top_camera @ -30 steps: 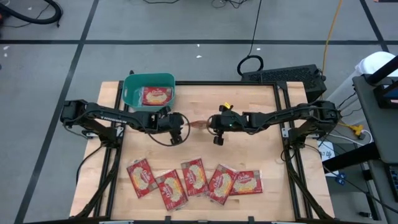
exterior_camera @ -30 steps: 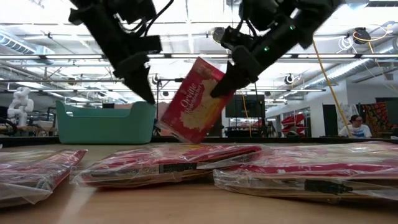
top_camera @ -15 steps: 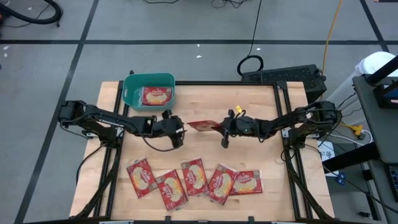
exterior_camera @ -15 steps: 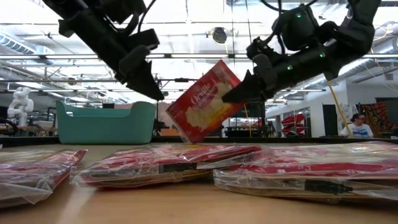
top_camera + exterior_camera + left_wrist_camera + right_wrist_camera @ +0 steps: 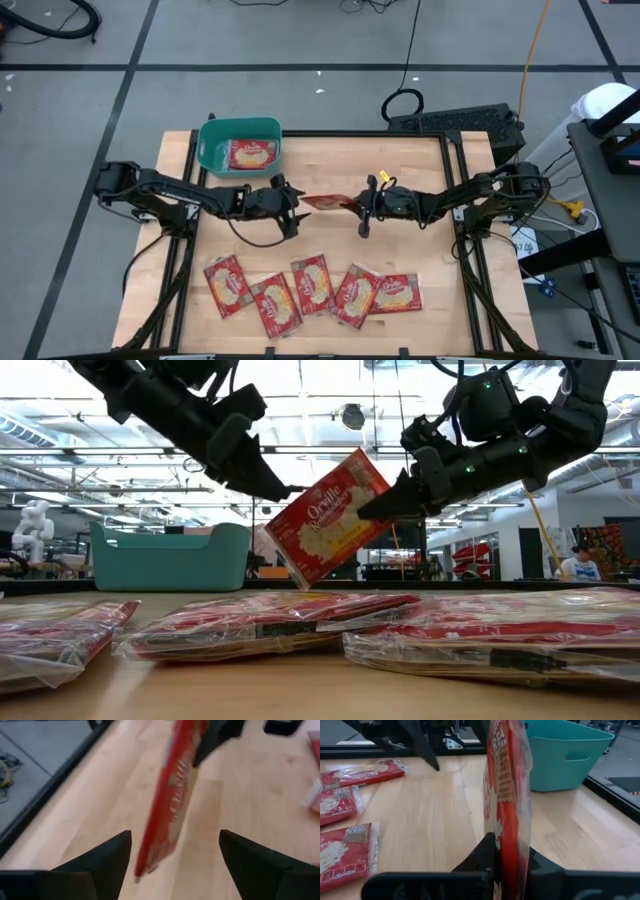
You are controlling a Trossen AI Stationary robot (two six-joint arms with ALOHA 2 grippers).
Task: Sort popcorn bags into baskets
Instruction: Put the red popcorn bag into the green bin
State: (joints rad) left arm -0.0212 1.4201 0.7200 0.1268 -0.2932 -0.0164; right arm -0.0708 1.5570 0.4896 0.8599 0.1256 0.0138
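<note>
2 grippers met over the middle of the table [image 5: 420, 250], with a popcorn bag [image 5: 325, 202] hanging in the air between them. The right gripper [image 5: 357, 203] had its fingers pinched together on the bag's right end. The left gripper [image 5: 291, 198] had its fingers spread wide, 1 on each side of the bag's free end, and the left wrist view showed clear gaps between the pads and the packet. In the high view the bag appeared edge-on, as a thin red strip whose long axis ran left to right from one gripper toward the other. In the low view its printed face was turned to the camera and it hung tilted, the lower corner close to the wood on the left arm's side and the upper corner in the right gripper.

1 teal basket [image 5: 210, 147] sat at the table's far left corner, close to the edge, with 1 packet [image 5: 252, 154] lying flat inside. Bare wood lay open between the basket and the raised bag, and also on the far right part of the table. 5 more packets [image 5: 312, 287] lay in a row along the near edge, some overlapping, well apart from the grippers.
</note>
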